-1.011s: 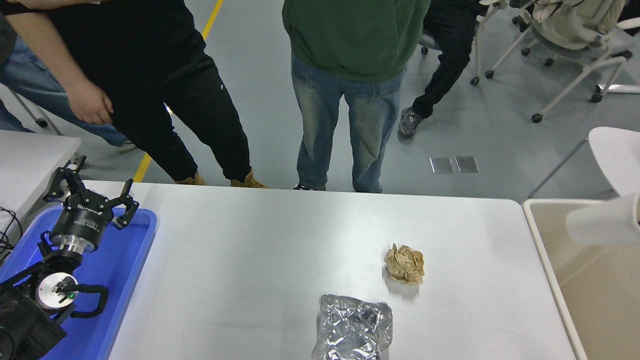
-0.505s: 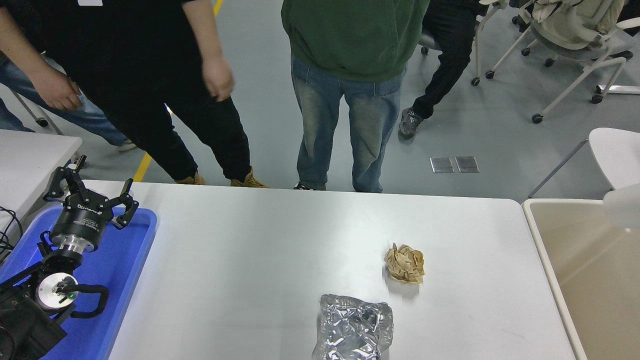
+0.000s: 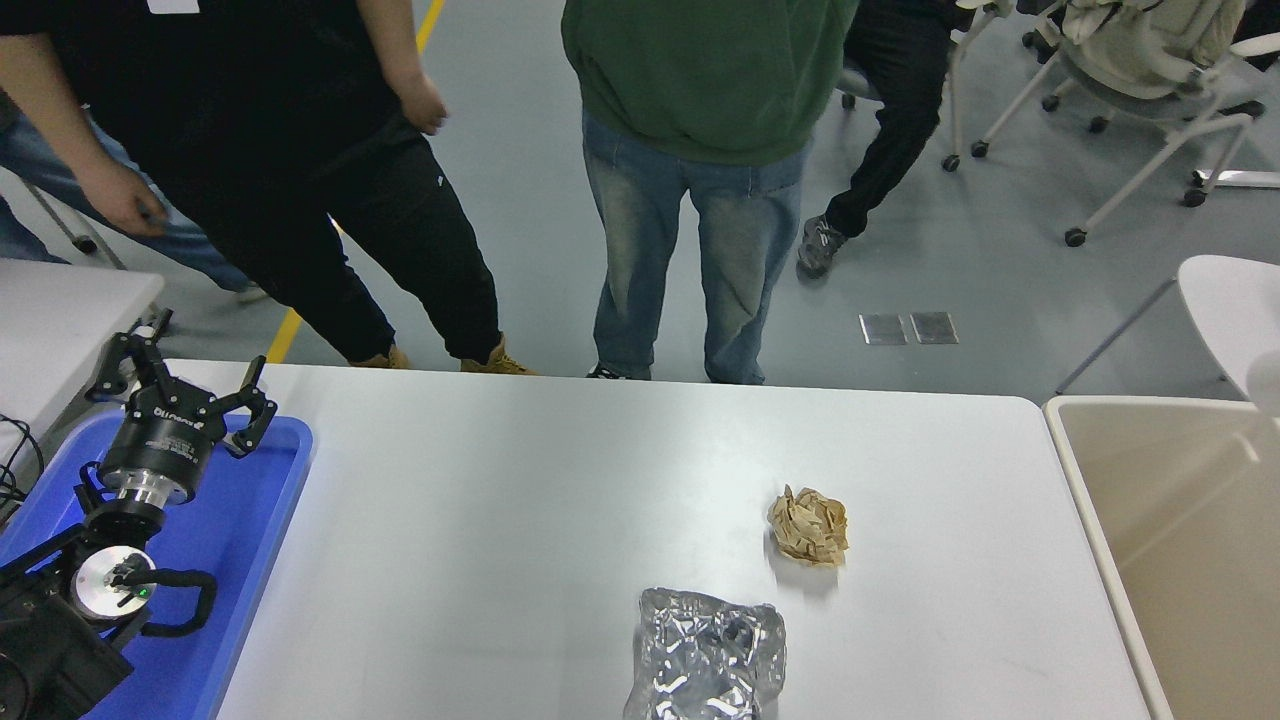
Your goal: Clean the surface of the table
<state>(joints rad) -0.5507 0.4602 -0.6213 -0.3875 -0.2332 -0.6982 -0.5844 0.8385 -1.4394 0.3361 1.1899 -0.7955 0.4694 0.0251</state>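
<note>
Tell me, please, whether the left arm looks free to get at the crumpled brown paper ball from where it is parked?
Probably yes: the white table surface between the left gripper, open over the blue plastic tray, and the crumpled brown paper ball is bare, though it is a long way across.

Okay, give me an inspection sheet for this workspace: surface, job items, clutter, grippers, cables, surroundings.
Surface: white matte table surface, no spills seen.
Job's things: crumpled brown paper ball; crumpled silver foil packet at the near edge.
Clutter: blue plastic tray left; beige bin right.
Grippers: left gripper open over the tray; right not in view.
Cables: black cable at the left edge.
Surroundings: people standing at the far side; wheeled chairs.
</note>
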